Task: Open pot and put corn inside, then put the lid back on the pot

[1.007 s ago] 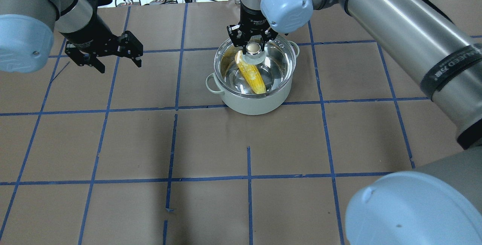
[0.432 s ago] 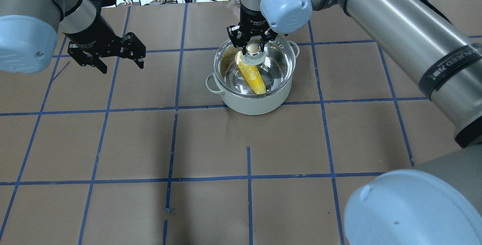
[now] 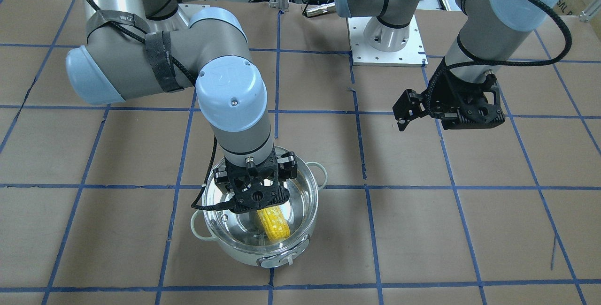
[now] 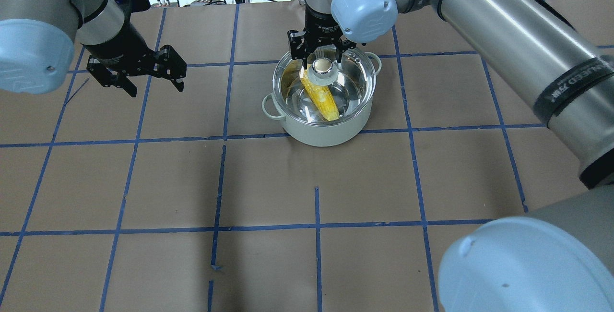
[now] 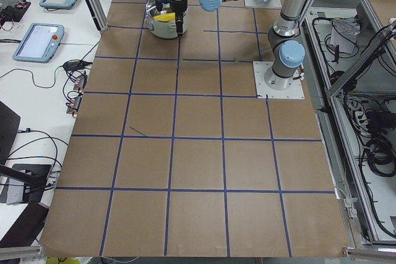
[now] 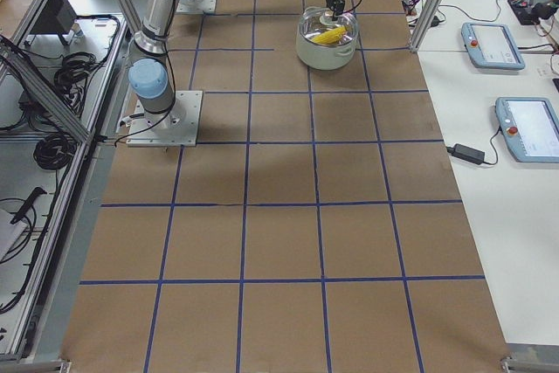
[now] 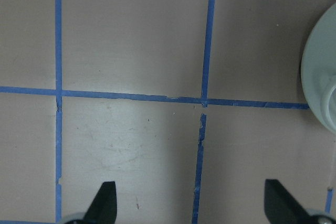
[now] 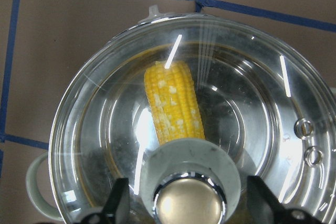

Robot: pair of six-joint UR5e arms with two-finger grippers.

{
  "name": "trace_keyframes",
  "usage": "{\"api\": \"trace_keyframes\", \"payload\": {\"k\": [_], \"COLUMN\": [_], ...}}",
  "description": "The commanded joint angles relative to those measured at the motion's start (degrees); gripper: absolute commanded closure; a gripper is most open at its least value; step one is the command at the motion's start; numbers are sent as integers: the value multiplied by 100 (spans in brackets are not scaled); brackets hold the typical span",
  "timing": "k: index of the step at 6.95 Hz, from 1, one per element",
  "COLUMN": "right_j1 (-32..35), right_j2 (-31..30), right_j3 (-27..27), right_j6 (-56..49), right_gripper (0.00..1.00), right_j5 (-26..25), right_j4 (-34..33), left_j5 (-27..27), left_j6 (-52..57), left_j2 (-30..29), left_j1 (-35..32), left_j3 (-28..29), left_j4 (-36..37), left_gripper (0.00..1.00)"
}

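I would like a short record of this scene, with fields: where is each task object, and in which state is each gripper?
pot: stands on the table, covered
lid: sits on the pot's rim
corn: lies inside the pot, seen through the glass
right gripper: open, above the lid, one finger on each side of the knob, not touching it
left gripper: open, empty, over bare table, apart from the pot
task state: corn in, lid on

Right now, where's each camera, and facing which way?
Overhead: behind robot's shoulders, looking down; left gripper, right gripper.
Front-facing: opposite, facing the robot; both grippers.
Exterior left: table's end, along it; right gripper far.
Exterior right: other end, likewise.
Left wrist: straight down; own fingertips.
Right wrist: down onto lid, corn, own fingertips.
Overhead, front-facing share the pot.
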Motion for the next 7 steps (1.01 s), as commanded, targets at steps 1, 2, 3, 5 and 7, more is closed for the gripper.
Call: {"api": "trace_keyframes", "payload": {"k": [1,2,3,5,7], "right_j1": [-34,-148,-314,-788,-1167], "right_j2": [7,-45,-89,-264,-492], "right_j3": [-77,-121,-139,-375,-394], "right_j6": [-9,-87,-254,-474,-685], "right_gripper": [18,18,17,16,1], "right_j5": [-5,-14,-23,-6,-14], "right_j4": [9,9,9,96,219], "left_j5": [-135,-93,-205,-505,-461], "left_j6": [53,-8,96,70,61], "left_j2": [172,260,139,120,85], "left_j1": [-7,19,124,125,125], "left_j3": [27,45,149,142,150], "left_j4": [-261,-776,-825,-816,-799], "left_gripper": [0,0,0,0,0]}}
